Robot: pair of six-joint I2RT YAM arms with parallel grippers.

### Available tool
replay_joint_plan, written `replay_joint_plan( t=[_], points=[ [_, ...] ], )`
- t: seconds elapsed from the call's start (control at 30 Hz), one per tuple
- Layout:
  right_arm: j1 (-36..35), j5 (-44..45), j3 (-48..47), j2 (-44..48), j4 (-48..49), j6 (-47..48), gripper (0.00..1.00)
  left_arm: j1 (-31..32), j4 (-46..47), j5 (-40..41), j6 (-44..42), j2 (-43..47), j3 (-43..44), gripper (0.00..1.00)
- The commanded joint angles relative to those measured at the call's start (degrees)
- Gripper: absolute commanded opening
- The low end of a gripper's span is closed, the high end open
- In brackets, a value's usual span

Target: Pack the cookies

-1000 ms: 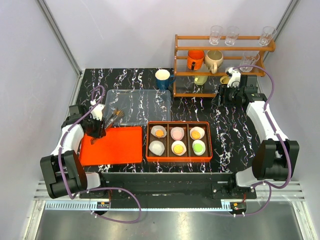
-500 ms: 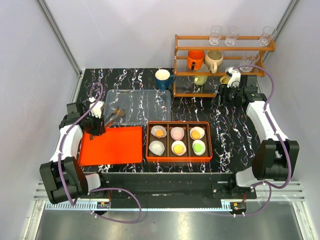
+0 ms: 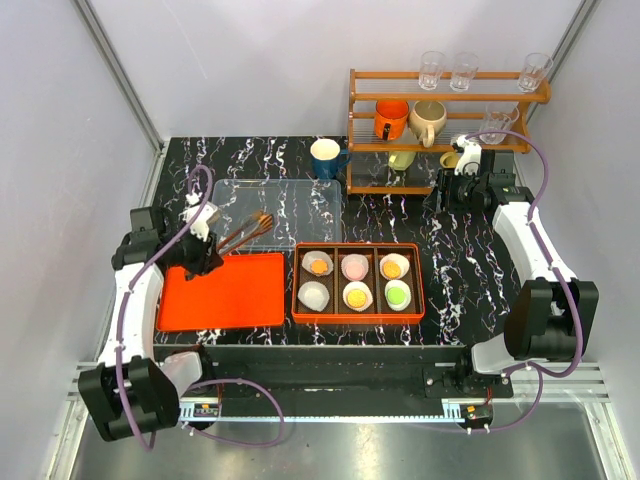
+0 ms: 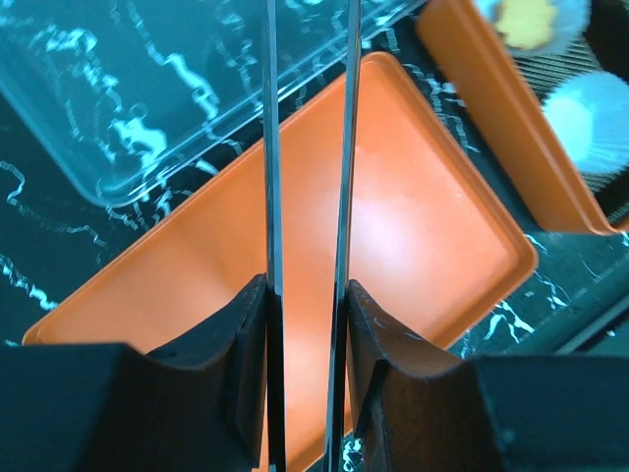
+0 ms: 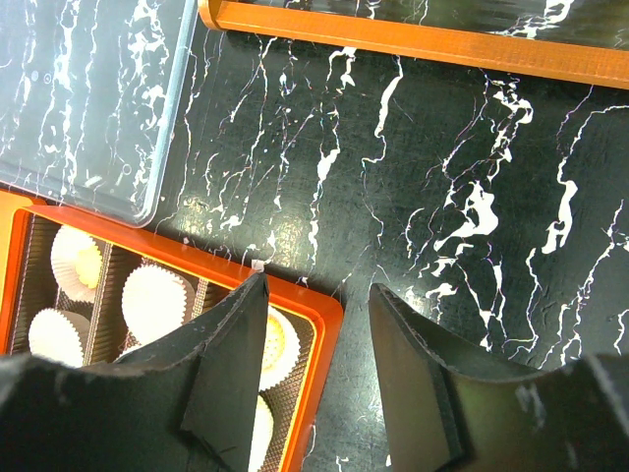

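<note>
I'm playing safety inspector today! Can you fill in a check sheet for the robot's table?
Surface: black marbled table; no spills seen.
Job's things: cookies sit in white liners inside the orange box. Orange, pink and green ones show. The near-left liner looks plain white.
Clutter: flat orange tray, clear plastic tray, blue mug.
Grippers: left gripper shut on tongs; right gripper open, holding nothing.
Cables: purple cables run along both arms; no snag seen.
Surroundings: wooden rack with mugs and glasses; white walls.
</note>
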State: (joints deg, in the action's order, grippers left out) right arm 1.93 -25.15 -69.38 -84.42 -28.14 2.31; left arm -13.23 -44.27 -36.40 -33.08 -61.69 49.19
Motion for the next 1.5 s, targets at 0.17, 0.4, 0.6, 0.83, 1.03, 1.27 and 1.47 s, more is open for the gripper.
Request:
replay_joint_plan(
  t=[0.17, 0.4, 0.6, 0.83, 1.03, 1.27, 1.47],
  points=[
    [0.3, -1.0, -0.8, -0.2, 1.2, 0.6, 0.54, 12.4, -10.2, -6.7, -6.6, 8.5, 4.0, 0.16],
    [0.3, -1.2, -0.8, 0.0, 1.2, 0.5, 0.54, 21.8, -13.0, -2.5, -5.3, 13.1, 1.8, 0.17],
    [0.3, -1.1, -0.8, 0.3, 1.2, 0.5, 0.54, 23.1, -15.6, -0.1, -9.3, 13.8, 0.6, 0.17],
    [0.3, -1.0, -0.8, 0.0, 1.2, 0.5, 0.54, 23.5, -18.4, 1.2, -13.8, 13.1, -1.3, 0.16],
    [0.3, -0.9, -0.8, -0.1, 1.2, 0.6, 0.54, 23.8, -20.2, 1.2, -16.8, 13.1, -2.2, 0.16],
    [0.3, -0.8, -0.8, 0.0, 1.2, 0.6, 0.54, 24.1, -21.4, 1.4, -19.1, 12.0, -2.3, 0.16],
    [0.3, -0.8, -0.8, -0.1, 1.3, 0.6, 0.54, 24.4, -21.0, 1.2, -19.7, 10.4, -2.7, 0.17]
  ],
)
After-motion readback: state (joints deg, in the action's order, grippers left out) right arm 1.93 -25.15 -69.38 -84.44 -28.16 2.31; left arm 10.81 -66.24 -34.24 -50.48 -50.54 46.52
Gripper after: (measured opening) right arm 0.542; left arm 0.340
